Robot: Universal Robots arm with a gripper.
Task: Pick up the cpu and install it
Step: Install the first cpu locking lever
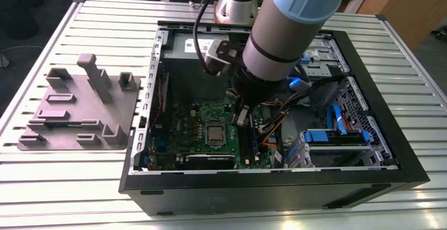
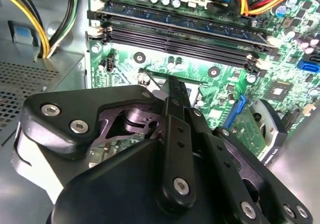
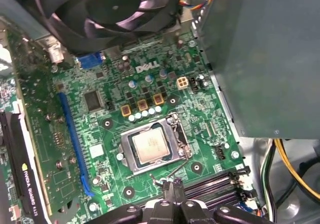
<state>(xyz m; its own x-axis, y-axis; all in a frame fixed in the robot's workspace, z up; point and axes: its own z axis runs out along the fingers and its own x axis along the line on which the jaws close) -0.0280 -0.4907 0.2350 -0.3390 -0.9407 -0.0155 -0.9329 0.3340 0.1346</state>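
The small square silver-grey cpu (image 3: 150, 147) already lies flat in the metal-framed socket (image 3: 172, 129) at the middle of the green motherboard (image 3: 115, 91) inside the open black computer case (image 1: 279, 188). The black gripper (image 3: 174, 190), fingers closed together and empty, sits just beside the socket, toward the black memory slots (image 2: 185, 31)

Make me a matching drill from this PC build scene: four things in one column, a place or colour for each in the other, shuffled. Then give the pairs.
Things:
1. cpu
2. grey tray
3. tool
4. cooling fan

Descriptions:
A. on the slatted table, outside the case, at the exterior view's left
B. black, round, by the motherboard's edge
C. silver top, sitting in the motherboard socket
D. over the memory slots, beside the socket

Pairs: 1-C, 2-A, 3-D, 4-B
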